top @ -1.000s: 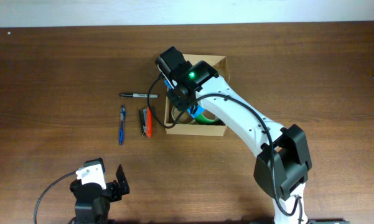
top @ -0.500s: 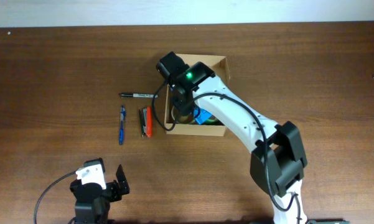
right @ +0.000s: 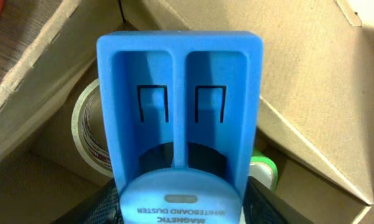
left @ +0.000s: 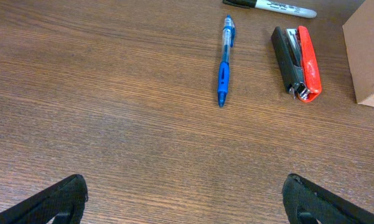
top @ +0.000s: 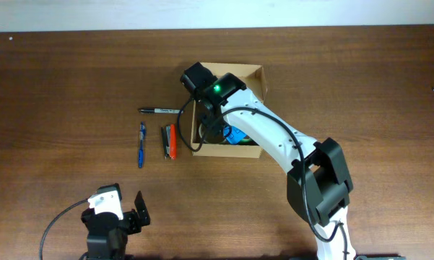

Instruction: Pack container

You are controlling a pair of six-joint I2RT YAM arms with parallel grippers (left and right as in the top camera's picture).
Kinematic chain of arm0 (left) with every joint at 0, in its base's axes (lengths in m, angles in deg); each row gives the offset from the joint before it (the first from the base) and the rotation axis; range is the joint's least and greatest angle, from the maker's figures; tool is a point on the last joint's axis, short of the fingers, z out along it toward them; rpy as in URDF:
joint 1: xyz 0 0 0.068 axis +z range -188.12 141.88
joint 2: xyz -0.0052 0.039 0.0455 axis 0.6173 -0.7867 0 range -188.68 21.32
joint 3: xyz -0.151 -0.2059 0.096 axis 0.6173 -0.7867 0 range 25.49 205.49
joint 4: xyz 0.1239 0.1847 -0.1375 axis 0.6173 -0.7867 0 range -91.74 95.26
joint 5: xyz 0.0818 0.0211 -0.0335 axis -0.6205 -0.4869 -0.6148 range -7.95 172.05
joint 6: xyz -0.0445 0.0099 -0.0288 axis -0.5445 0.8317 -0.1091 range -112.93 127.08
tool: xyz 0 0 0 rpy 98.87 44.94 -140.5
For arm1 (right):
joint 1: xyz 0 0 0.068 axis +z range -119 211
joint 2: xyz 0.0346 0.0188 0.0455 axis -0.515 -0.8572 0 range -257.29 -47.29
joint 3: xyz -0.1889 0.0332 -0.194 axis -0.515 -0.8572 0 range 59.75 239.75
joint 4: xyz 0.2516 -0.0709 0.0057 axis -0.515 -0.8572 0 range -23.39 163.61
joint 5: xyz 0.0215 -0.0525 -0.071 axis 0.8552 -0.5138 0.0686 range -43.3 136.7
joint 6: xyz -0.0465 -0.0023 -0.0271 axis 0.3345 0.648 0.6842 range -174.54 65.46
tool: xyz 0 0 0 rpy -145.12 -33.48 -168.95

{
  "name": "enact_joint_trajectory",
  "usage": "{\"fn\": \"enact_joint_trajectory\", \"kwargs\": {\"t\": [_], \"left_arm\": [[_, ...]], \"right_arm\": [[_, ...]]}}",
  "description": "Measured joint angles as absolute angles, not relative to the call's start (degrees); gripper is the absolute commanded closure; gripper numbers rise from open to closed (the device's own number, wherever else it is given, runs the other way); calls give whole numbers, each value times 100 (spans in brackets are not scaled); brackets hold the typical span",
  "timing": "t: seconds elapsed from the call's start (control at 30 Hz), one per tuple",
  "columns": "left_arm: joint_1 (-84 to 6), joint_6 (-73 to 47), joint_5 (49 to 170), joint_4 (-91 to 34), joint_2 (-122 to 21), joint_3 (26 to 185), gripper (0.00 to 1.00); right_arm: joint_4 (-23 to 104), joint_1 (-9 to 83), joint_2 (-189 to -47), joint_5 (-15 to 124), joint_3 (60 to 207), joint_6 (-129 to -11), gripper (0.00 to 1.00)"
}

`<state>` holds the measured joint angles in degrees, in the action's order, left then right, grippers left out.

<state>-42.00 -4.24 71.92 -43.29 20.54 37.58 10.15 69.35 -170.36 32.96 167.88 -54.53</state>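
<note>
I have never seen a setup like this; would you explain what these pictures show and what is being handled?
Two robot arms work at a table. The overhead picture looks down: the right arm reaches into the cardboard box, the left arm sits at the picture's bottom. The other two pictures come from a camera on each wrist. The left one shows open jaws and, beyond, a blue pen, stapler and black marker lying beside the box. The right one shows jaws letting go of a blue whiteboard duster inside the box, beside a tape roll.
</note>
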Motion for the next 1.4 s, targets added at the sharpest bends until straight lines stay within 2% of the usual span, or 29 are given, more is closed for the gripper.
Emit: {"fn": "enact_joint_trajectory", "kwargs": {"t": [0.5, 0.63, 0.67, 0.7, 1.1, 1.23, 1.4], "left_arm": [[-4200, -424, 7192, -4327, 2054, 3758, 1], [-4200, -424, 7192, -4329, 2054, 3758, 0], [-4200, -424, 7192, -4327, 2054, 3758, 0], [-4200, -424, 7192, -4329, 2054, 3758, 0], [-4200, -424, 7192, -4329, 2054, 3758, 0], [-4200, -424, 7192, -4327, 2054, 3758, 0], [-4200, -424, 7192, -4327, 2054, 3758, 0]], "right_arm": [[971, 6935, -17036, 3279, 16788, -5451, 35], [792, 6935, -17036, 3283, 16797, -5447, 25], [735, 6935, -17036, 3283, 16797, -5449, 14], [700, 6935, -17036, 3281, 16806, -5453, 10], [630, 6935, -17036, 3394, 17105, -5300, 9], [657, 6935, -17025, 3414, 17129, -5287, 1], [766, 6935, -16859, 3497, 17129, -5082, 1]]}}
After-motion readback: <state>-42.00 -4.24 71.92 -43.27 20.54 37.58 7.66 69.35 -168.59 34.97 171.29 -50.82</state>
